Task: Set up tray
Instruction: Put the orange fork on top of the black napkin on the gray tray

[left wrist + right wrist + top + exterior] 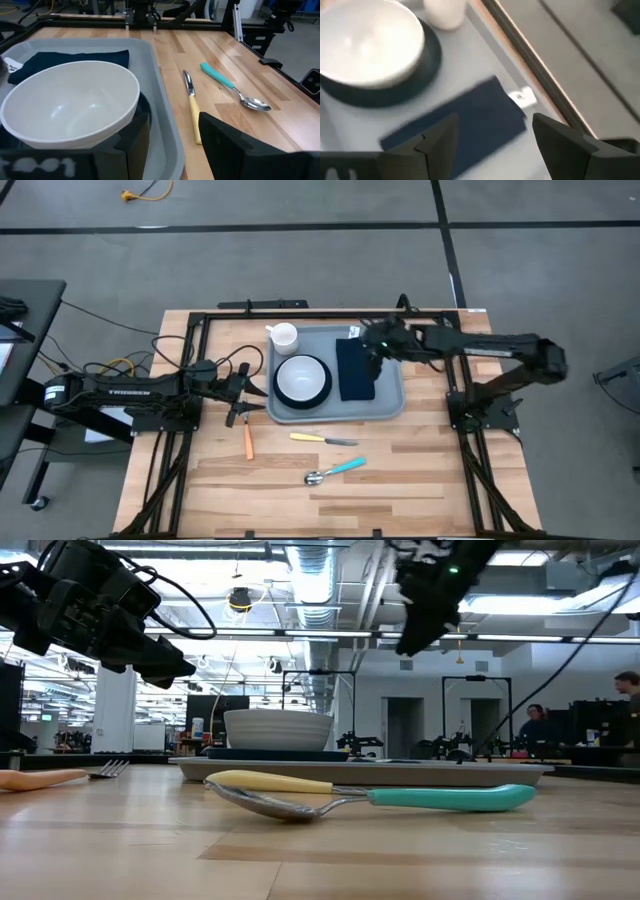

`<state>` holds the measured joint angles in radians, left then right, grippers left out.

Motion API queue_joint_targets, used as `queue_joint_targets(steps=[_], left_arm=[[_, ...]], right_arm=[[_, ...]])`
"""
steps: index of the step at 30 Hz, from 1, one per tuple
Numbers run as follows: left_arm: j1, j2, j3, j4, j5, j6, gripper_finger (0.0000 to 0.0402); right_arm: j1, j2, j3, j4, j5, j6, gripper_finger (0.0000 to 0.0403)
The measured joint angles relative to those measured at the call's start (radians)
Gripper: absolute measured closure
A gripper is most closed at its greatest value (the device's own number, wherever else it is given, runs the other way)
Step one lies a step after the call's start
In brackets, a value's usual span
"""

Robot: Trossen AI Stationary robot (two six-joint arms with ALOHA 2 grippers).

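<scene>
Tray (388,408): large, flat, grey-blue, rectangular, with rounded corners and a low raised rim. It lies on the wooden worktop (400,470) toward the far edge, between the two arms.

Writing: the left arm carries white lettering along its housing, too small to read for certain. A small white tag (522,97) sits at one corner of the napkin; its print is not legible.

Tray contents: a white bowl (301,374) stands on a dark plate (300,395); a white cup (285,336) stands at the far left corner; a dark navy napkin (355,370) lies flat beside the plate, on its right.

Outside the tray, on the worktop: a fork (248,440) with an orange handle near the left end effector, a knife (322,439) with a yellow handle, and a spoon (335,471) with a teal handle.

Left end effector (243,392): raised above the worktop just left of the tray, fingers apart, empty.

Right end effector (372,352): above the napkin, fingers apart, empty.
</scene>
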<state>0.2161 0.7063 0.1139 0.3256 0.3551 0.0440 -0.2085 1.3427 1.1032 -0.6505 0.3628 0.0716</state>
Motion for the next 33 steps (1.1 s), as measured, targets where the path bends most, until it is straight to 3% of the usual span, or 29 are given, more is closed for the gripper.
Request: queue_joint_targets(steps=[4, 8, 12, 16, 19, 22, 28, 33], left_arm=[[0.000, 0.000, 0.000, 0.000, 0.000, -0.001, 0.0242], [0.000, 0.000, 0.000, 0.001, 0.001, -0.001, 0.0242], [-0.004, 0.000, 0.000, 0.002, 0.003, -0.002, 0.0242], [-0.018, 0.000, 0.000, 0.007, 0.003, -0.005, 0.0242], [-0.031, 0.000, 0.000, 0.016, 0.002, -0.005, 0.0242], [-0.041, 0.000, 0.000, 0.035, 0.002, 0.002, 0.0242], [-0.045, 0.000, 0.000, 0.034, 0.000, 0.064, 0.0242], [-0.045, 0.000, 0.000, 0.034, 0.000, 0.139, 0.0242]], right_arm=[[0.028, -0.112, -0.159, 0.029, 0.132, 0.074, 0.0154], [0.068, -0.217, -0.333, 0.059, 0.252, 0.265, 0.0154], [0.147, -0.299, -0.513, 0.239, 0.351, 0.369, 0.0154], [0.222, -0.368, -0.607, 0.495, 0.408, 0.291, 0.0154], [0.264, -0.383, -0.639, 0.668, 0.355, 0.123, 0.0154], [0.290, -0.365, -0.641, 0.786, 0.220, 0.010, 0.0154], [0.298, -0.237, -0.641, 1.008, 0.014, 0.009, 0.0154], [0.300, -0.120, -0.638, 1.148, -0.295, -0.002, 0.0154]])
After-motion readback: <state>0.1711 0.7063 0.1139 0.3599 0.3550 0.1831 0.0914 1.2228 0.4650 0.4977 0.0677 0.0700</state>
